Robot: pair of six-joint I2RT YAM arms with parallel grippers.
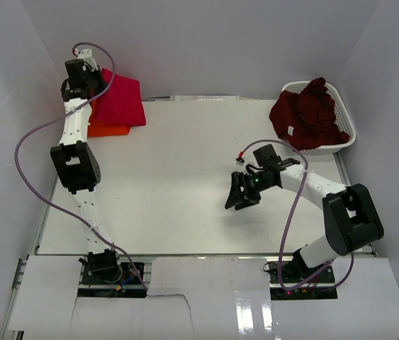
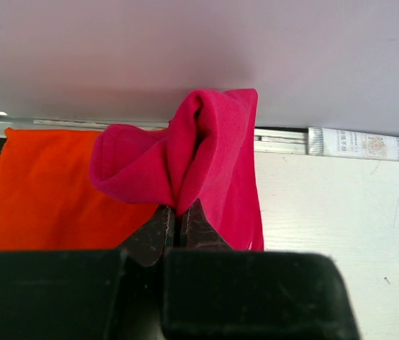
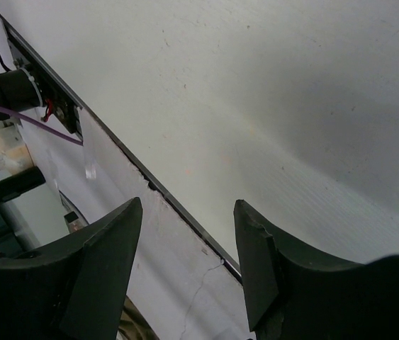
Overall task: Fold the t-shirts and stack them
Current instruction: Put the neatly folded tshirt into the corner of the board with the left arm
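Observation:
The crimson red t-shirt (image 1: 122, 99) lies folded on the orange t-shirt (image 1: 107, 129) at the table's far left corner. My left gripper (image 1: 86, 83) is shut on a bunched fold of the red t-shirt (image 2: 192, 156) and lifts it a little; the orange t-shirt (image 2: 50, 191) lies flat beneath. The dark maroon t-shirt (image 1: 309, 113) with its small white tag is heaped in the white basket (image 1: 344, 113) at far right. My right gripper (image 1: 243, 193) is open and empty above the table's middle; it also shows in the right wrist view (image 3: 188, 212).
White walls close in at the back and both sides. The table's front edge (image 3: 178, 205) and cabling show below the right gripper. A printed label strip (image 2: 366, 145) lies along the back edge.

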